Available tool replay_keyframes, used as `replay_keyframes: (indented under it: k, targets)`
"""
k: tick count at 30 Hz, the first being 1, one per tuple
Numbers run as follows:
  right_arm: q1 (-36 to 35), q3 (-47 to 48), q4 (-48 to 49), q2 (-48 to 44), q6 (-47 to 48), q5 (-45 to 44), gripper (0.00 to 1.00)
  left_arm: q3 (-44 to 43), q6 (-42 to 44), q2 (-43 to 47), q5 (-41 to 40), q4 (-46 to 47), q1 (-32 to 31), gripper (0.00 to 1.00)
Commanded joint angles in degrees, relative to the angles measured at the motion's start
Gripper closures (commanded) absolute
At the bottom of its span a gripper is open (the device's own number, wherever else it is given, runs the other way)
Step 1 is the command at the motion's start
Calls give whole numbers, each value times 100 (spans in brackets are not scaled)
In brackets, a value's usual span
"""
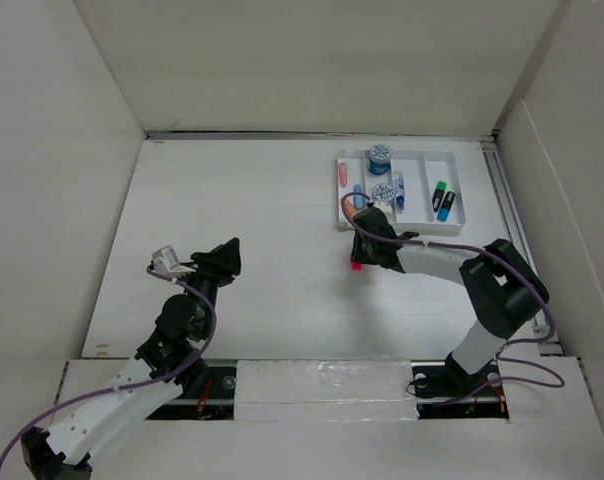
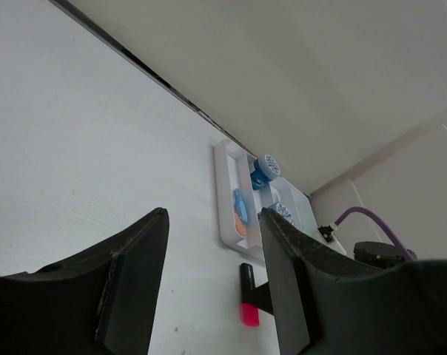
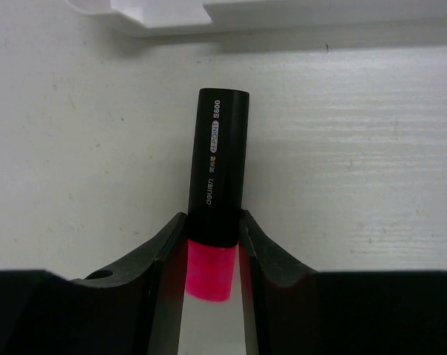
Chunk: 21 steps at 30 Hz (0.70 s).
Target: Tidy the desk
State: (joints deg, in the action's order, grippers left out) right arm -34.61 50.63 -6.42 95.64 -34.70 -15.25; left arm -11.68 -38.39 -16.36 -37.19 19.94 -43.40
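Right wrist close-up: right end effector (image 3: pixel 213 219) clamped on highlighter (image 3: pixel 217 163), label legible; left end effector (image 2: pixel 214 222) apart.

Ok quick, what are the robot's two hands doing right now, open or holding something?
Left hand: open, holding nothing.
Right hand: closed on the pink highlighter.

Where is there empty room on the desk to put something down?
The big bare stretch of desk lies between the left arm and the tray, up to the back wall. It is crowded inside the tray and just in front of it, where the jaws of the right arm hold a pink-tipped marker.
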Motion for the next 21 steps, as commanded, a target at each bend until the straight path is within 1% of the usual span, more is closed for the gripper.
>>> replay_keyframes:
  k: [1, 3, 4, 6, 7, 9, 10, 11, 13, 14, 18, 20, 21]
  targets:
    - [-72, -10, -422, -465, 173, -119, 90, 8, 60, -42, -43, 177, 7, 51]
    - [50, 78, -422, -991, 261, -215, 90, -36, 51, -122, -17, 185, 7, 51]
    - [338, 165, -413, -1264, 418, -233, 90, -1, 86, -218, 1, 272, 7, 51]
    - [471, 279, -344, -1362, 498, -207, 89, -18, 86, -262, 19, 291, 7, 51]
    - [751, 368, -343, -1450, 638, -207, 89, -44, 86, -323, 19, 256, 7, 51]
    - [1060, 630, -256, -1408, 762, -154, 89, -124, 86, -368, 45, 159, 7, 51]
    - [1218, 676, -177, -1303, 824, -154, 89, -124, 78, -368, 45, 168, 7, 51]
    - [1550, 737, -106, -1241, 842, -85, 89, -80, 95, -377, 54, 255, 7, 51]
    - [1895, 903, 140, -1083, 912, 30, 89, -54, 104, -359, 36, 256, 7, 51]
    - [2236, 966, 236, -891, 930, 143, 89, -80, 104, -350, 28, 203, 7, 51]
    - [3054, 1563, 254, -257, 947, 961, 89, -10, 113, -324, 71, 326, 7, 51]
    - [3310, 1983, 203, -2, 956, 1442, 88, -71, 113, -359, 54, 239, 7, 51]
    - [3477, 2142, 159, 286, 965, 1480, 88, -80, 113, -368, 54, 221, 7, 51]
